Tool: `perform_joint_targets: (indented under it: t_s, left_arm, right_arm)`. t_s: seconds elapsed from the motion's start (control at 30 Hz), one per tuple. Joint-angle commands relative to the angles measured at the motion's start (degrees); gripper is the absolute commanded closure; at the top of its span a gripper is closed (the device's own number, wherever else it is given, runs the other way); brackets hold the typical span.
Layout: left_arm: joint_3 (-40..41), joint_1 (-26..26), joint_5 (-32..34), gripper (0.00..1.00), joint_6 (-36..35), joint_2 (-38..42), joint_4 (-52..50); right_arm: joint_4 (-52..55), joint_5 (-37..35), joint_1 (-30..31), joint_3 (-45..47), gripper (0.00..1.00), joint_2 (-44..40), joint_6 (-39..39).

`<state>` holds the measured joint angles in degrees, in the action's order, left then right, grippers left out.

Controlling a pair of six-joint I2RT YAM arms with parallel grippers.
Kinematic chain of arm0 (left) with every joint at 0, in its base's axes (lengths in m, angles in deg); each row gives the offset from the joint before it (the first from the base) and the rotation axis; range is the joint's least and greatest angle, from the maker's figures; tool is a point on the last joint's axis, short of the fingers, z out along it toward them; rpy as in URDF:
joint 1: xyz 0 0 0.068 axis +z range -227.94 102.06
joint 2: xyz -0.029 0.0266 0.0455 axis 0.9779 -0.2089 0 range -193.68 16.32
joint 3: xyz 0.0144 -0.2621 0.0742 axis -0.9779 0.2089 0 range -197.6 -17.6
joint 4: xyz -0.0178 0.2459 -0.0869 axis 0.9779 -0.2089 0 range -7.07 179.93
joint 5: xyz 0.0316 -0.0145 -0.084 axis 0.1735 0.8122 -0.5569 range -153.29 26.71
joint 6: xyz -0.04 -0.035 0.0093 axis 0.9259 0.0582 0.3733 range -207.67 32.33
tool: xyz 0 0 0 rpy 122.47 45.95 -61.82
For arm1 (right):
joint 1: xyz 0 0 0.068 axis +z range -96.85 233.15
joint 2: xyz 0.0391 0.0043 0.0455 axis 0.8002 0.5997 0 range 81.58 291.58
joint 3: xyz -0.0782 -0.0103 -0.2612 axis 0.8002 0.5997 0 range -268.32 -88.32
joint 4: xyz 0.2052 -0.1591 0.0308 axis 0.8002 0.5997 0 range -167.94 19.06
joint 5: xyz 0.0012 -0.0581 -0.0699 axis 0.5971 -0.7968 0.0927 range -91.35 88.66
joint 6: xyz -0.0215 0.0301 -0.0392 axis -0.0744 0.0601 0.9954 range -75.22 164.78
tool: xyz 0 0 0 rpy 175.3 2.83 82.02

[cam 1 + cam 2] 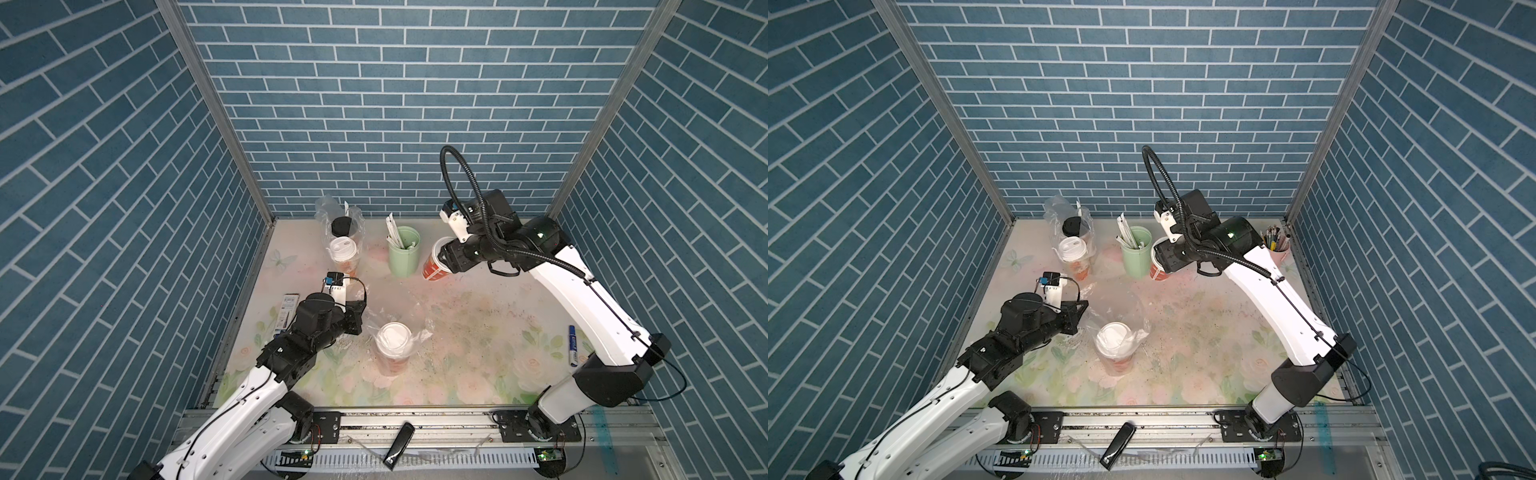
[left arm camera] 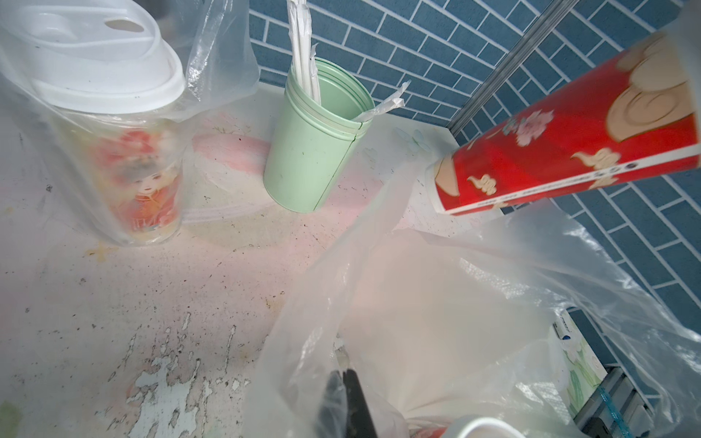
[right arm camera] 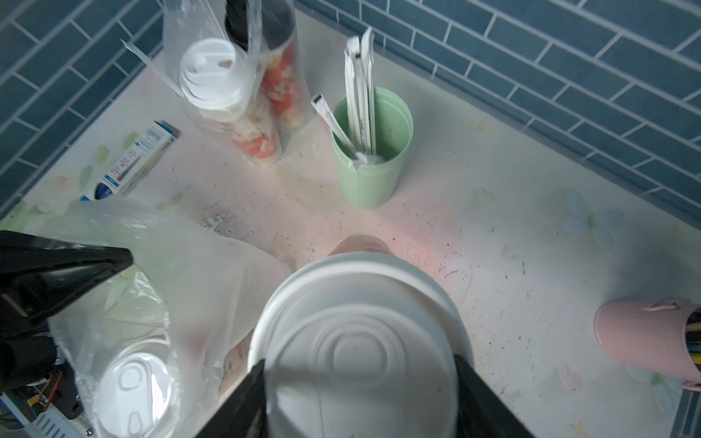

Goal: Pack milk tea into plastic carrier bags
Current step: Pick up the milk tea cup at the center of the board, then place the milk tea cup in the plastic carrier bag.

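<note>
At about 9 o'clock on the table, your left gripper (image 2: 347, 386) had its fingers pinched tight on the film rim of the near carrier bag (image 2: 436, 303), holding that side of the mouth up. Inside this bag, one white-lidded milk tea cup (image 1: 392, 338) stood upright near the table's middle.

Further back, at 11 o'clock, the far carrier bag (image 1: 322, 212) held two cups side by side. A black-lidded cup (image 1: 341, 225) stood toward the back wall, with a second white-lidded cup (image 1: 341, 248) in front of it.

At 12 o'clock stood the mint-green straw holder (image 1: 404, 257), with paper-wrapped straws (image 1: 394, 232) leaning out of it.

Just beside it, at 1 o'clock, your right gripper (image 3: 360, 386) had its fingers spread wide around the red milk tea cup (image 1: 432, 266), one finger on each side of its upper part. You held that cup tilted and outside both bags.

At 2 o'clock, in a top view, the pink pen cup (image 1: 1280, 249) held pens and pencils.
</note>
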<state>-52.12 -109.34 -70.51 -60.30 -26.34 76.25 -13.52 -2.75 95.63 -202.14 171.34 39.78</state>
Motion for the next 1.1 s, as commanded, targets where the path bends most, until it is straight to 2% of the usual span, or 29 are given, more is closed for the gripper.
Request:
perform_joint_targets:
  t_s: [0.0,0.23,0.43,0.8,1.07]
  left_arm:
    - [-2.1,0.2,-0.9,1.0,-1.4,-0.8,0.7]
    - [-2.7,0.3,-1.5,1.0,-1.5,-1.7,1.1]
    - [-2.9,0.3,-1.8,1.0,-1.5,-1.8,1.0]
    - [-3.7,0.2,-2.2,1.0,-1.7,-2.1,0.6]
    - [-4.1,0.2,-2.3,1.0,-1.8,-2.1,0.8]
  right_arm:
    - [-3.0,4.3,0.0,-3.4,0.35,-1.6,2.9]
    - [-6.9,16.7,0.4,-8.8,0.35,-1.0,2.9]
    - [-8.6,23.8,2.6,-8.7,0.35,-1.3,2.8]
    - [0.9,21.8,6.4,-8.4,0.36,2.3,3.4]
    - [5.1,14.5,9.0,-9.9,0.36,5.9,5.2]
